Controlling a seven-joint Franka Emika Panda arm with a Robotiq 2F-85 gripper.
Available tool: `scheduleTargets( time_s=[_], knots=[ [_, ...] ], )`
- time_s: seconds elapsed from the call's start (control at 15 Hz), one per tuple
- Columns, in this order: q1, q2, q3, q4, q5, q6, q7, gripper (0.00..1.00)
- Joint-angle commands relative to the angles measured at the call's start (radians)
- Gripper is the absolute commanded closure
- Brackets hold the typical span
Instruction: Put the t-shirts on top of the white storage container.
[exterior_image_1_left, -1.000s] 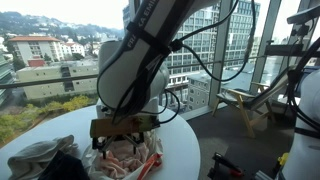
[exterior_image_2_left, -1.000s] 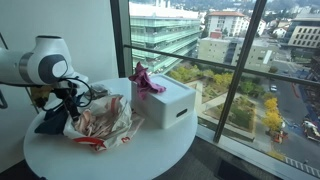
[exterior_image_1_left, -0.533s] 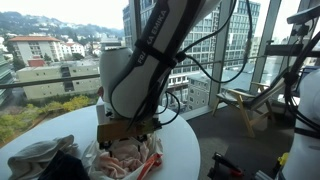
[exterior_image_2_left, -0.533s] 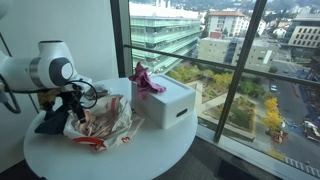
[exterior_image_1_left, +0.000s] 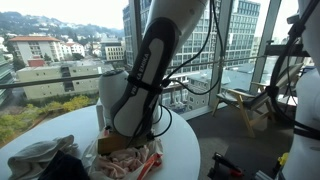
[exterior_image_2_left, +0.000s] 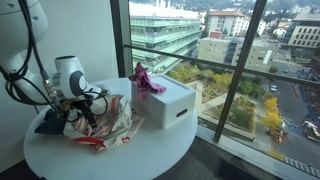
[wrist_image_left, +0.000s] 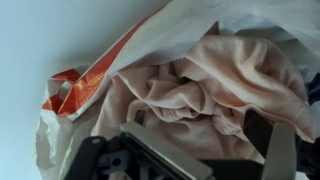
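A peach t-shirt (wrist_image_left: 190, 85) lies crumpled inside a white and orange plastic bag (wrist_image_left: 70, 95) on the round table. The bag also shows in both exterior views (exterior_image_1_left: 128, 163) (exterior_image_2_left: 102, 126). My gripper (wrist_image_left: 196, 140) is open, low over the bag, with its two fingers on either side of a fold of the peach fabric. It also shows in both exterior views (exterior_image_1_left: 124, 146) (exterior_image_2_left: 82, 112). The white storage container (exterior_image_2_left: 168, 104) stands near the window side of the table, with a magenta t-shirt (exterior_image_2_left: 147, 79) on top of it.
Dark clothing (exterior_image_2_left: 48, 123) (exterior_image_1_left: 62, 166) and a grey cloth (exterior_image_1_left: 30, 155) lie next to the bag. The round white table (exterior_image_2_left: 130, 160) stands close to the glass window. A folding chair and some equipment are on the floor beyond the table.
The arm has come down and the gripper has sunk from above the bag into its opening, close onto the peach t-shirt.
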Motion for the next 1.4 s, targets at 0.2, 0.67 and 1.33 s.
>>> scheduleTargets(
  time_s=[0.2, 0.67, 1.33],
  knots=[
    [0.111, 0.159, -0.102, 0.111, 0.030, 0.059, 0.002, 0.25],
    [0.135, 0.139, -0.100, 0.101, 0.089, 0.032, -0.023, 0.72],
    [0.077, -0.022, -0.066, 0.078, 0.202, -0.169, -0.108, 0.95]
  ],
)
